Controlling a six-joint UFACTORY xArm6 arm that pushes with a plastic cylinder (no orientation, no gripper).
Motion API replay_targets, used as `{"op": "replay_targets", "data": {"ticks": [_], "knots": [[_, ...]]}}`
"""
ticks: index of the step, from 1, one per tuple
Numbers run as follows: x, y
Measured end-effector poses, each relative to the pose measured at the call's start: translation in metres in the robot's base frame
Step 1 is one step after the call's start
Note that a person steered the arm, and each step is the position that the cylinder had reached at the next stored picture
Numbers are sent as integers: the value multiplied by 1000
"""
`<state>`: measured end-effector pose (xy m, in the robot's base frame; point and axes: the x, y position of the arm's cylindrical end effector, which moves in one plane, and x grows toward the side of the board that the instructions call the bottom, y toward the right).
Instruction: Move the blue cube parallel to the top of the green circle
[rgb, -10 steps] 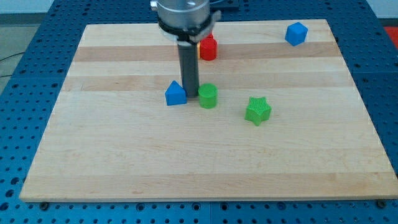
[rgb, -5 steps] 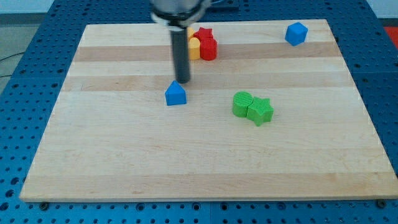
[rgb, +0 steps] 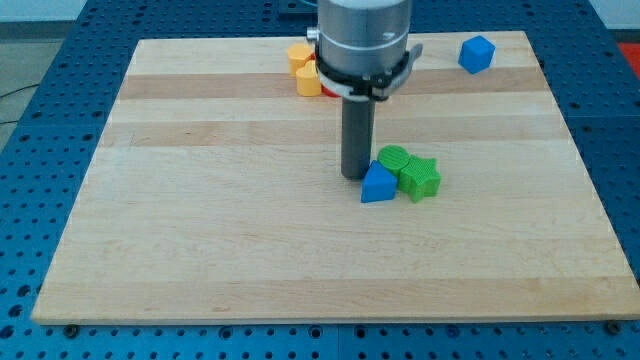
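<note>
Wooden board (rgb: 200, 250) | my tip (rgb: 355, 176) beside blue block (rgb: 377, 184) | no hand

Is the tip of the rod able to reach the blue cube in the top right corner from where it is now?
Probably yes. My tip rests beside the blue house-shaped block, near the green circle and green star. The board between here and the blue cube shows no blocks beyond the green circle, though the arm hides part of it.
</note>
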<state>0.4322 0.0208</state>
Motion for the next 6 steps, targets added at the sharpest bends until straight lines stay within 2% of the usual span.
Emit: {"op": "replay_targets", "data": {"ticks": [1, 2, 3, 4, 5, 6], "knots": [[-68, 32], [-68, 135], [-100, 222], [-152, 306], [-224, 282], [-234, 245]]}}
